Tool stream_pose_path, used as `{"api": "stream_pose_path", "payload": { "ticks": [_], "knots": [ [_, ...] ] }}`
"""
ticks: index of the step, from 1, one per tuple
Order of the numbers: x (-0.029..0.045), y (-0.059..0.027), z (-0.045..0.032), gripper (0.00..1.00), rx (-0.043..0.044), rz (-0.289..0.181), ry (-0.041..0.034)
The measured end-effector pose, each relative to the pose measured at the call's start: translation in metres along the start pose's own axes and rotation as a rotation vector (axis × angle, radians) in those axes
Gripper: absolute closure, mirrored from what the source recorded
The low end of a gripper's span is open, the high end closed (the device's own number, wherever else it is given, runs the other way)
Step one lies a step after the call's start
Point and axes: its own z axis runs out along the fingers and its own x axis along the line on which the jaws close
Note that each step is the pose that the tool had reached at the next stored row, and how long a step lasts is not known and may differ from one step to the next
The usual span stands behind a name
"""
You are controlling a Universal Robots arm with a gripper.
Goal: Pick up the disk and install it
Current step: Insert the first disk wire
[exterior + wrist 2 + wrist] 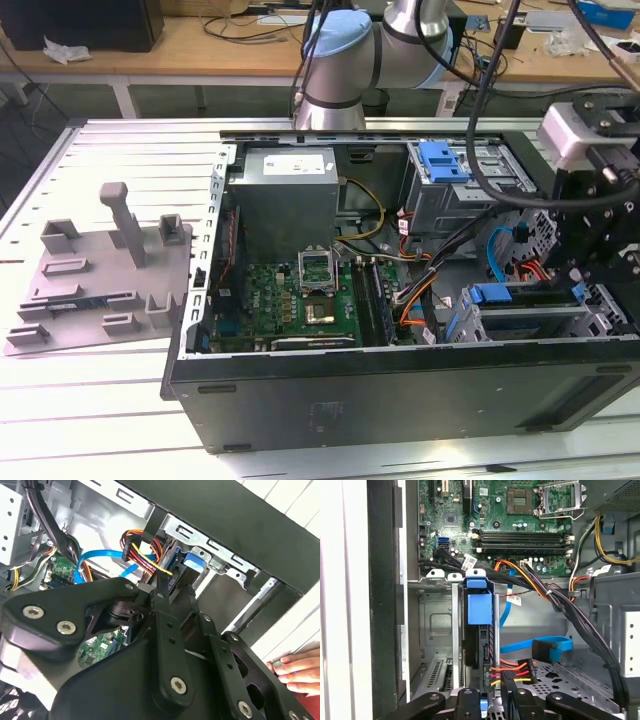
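The disk (pixel 481 630) stands on edge in the drive bay at the front corner of the open computer case (pixel 400 400), its blue bracket (pixel 495 293) on top. In the second wrist view the bracket's blue end (pixel 196 560) shows just past the fingertips. My gripper (pixel 490 702) sits at the disk's near end, one black finger on each side, and looks shut on it. In the exterior view the gripper (pixel 580 270) hangs over the bay at the exterior view's right. Red, yellow and orange power wires (pixel 507 670) run right beside the fingers.
A grey moulded tray with an upright post (pixel 100 270) lies on the table at the exterior view's left. A grey metal cage with a blue tab (pixel 443 160) sits behind the bay. The motherboard (pixel 300 290), black cable bundles (pixel 580 615) and a blue data cable (pixel 552 647) crowd the case. A person's hand (pixel 295 672) rests outside the case wall.
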Motion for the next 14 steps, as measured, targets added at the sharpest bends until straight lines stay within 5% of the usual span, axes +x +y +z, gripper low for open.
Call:
{"api": "stream_pose_path", "payload": {
  "ticks": [4, 8, 11, 12, 14],
  "knots": [
    [-0.0029, 0.0002, -0.007, 0.7, 0.0012, 0.0, 0.0],
    [-0.0153, 0.0008, -0.0086, 0.7, 0.0027, 0.0, 0.0075],
    [-0.0305, 0.0011, -0.0101, 0.7, 0.0033, 0.0, 0.0294],
    [-0.0385, 0.0013, -0.0115, 0.7, 0.0037, 0.0, 0.046],
    [-0.0458, 0.0014, -0.0125, 0.7, 0.0041, -0.001, 0.0643]
  ]
}}
